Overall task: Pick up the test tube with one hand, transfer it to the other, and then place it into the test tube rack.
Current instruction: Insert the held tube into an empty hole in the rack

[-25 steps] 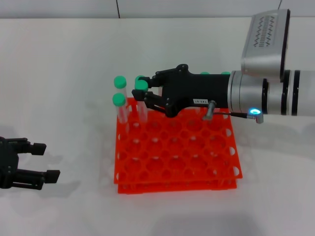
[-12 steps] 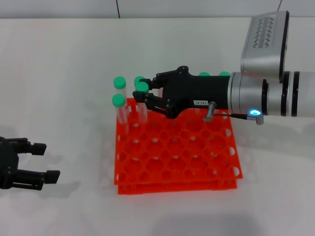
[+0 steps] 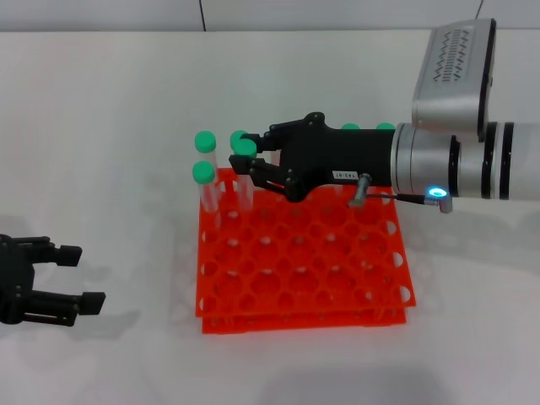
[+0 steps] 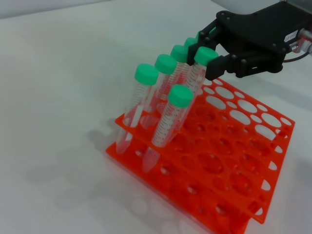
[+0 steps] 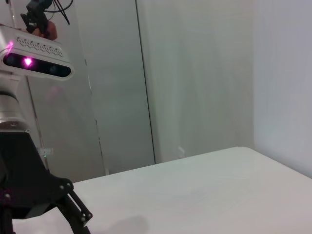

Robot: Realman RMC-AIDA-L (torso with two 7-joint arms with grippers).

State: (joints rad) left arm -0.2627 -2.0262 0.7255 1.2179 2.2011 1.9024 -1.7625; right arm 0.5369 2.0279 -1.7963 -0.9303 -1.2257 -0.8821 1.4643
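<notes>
A plain white desk filled almost the whole head view, matte and evenly lit, with soft grey shadows on it. Along its far edge ran a pale grey wall split by a thin dark vertical seam. In the right wrist view, tall frosted glass panels in slim dark frames stood behind the desk, beside a smooth white wall.
</notes>
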